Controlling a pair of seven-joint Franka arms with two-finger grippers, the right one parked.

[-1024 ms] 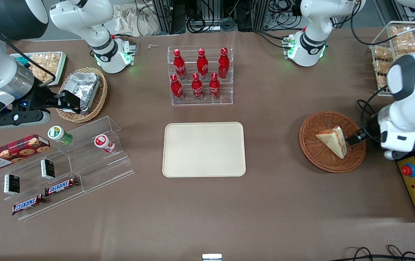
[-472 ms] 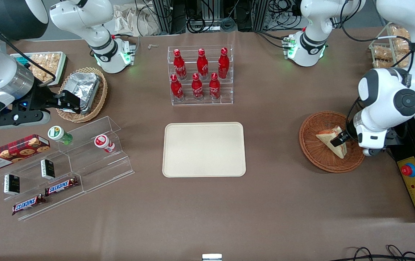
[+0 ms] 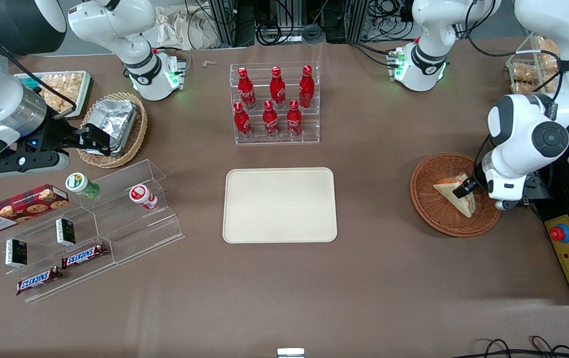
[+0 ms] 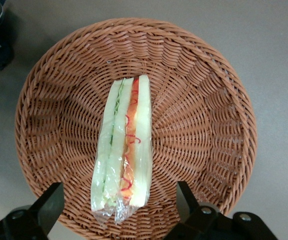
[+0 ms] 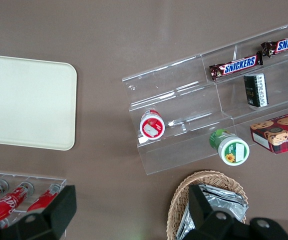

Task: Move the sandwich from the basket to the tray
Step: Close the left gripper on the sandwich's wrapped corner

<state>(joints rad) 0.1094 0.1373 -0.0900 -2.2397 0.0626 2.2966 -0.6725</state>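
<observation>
Whole setup sits on a big table (image 3: 374, 278) covered in a plain brown cloth, with a mess of black cables and metal framing along the edge farthest from the front camera. Roughly mid-table is the cream tray (image 3: 279, 205), nothing on it, and farther from the camera than that is a clear rack of red cola bottles (image 3: 274, 103). Toward the parked arm's end there's a stepped acrylic shelf (image 3: 115, 223) with Snickers bars, a cookie box and little jars, plus a tan basket holding a foil container (image 3: 112, 119). Toward the working arm's end is the reddish-brown basket (image 4: 208, 90), and the sandwich (image 4: 126, 150) is lying in it on edge, wrapped in clear film. The gripper (image 4: 119, 212) hangs right over it, jaws spread wide, one finger either side of the sandwich, not touching it.
</observation>
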